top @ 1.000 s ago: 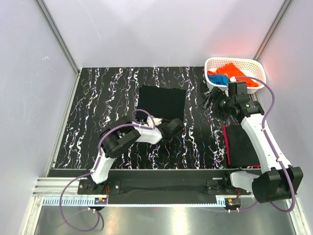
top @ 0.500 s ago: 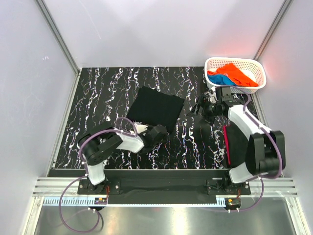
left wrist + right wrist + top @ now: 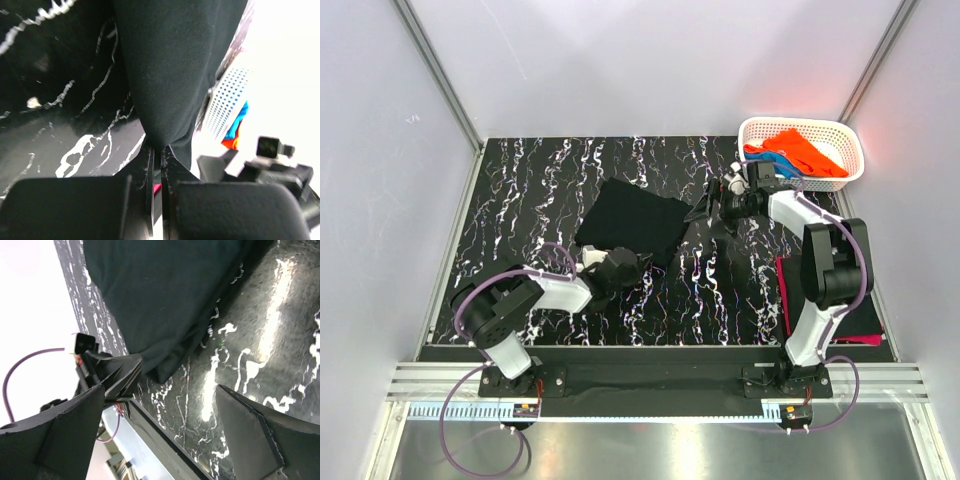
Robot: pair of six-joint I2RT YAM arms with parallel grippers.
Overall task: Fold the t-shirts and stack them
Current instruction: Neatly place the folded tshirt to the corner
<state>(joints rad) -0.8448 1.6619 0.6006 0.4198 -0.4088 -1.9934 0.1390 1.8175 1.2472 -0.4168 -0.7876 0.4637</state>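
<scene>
The left gripper clamps the near corner of the folded black t-shirt at mid-table. Just right of it, the right gripper hangs wide open, empty. An orange t-shirt lies in the far-right basket.

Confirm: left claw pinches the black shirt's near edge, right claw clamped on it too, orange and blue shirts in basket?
One slip: the right claw is open, holding nothing; the right wrist view shows its jaws spread beside the cloth. The left claw does pinch the black shirt, and the orange shirt and blue shirt sit in the basket.
</scene>
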